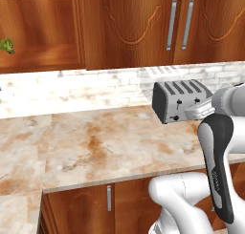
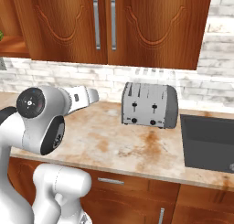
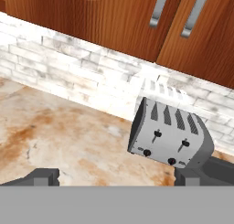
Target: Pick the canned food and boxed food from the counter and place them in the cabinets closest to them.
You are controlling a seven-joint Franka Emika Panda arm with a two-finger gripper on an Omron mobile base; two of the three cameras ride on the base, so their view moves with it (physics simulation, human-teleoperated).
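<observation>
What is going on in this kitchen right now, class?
A white robot arm hangs over the counter with its fingers wide apart and nothing between them. Its hand camera looks at a silver toaster that stands by the brick wall under the closed wooden cabinets. A dark sink lies beside the toaster. The stretch of counter in these pictures holds no can or box, so nothing has been picked up yet.
</observation>
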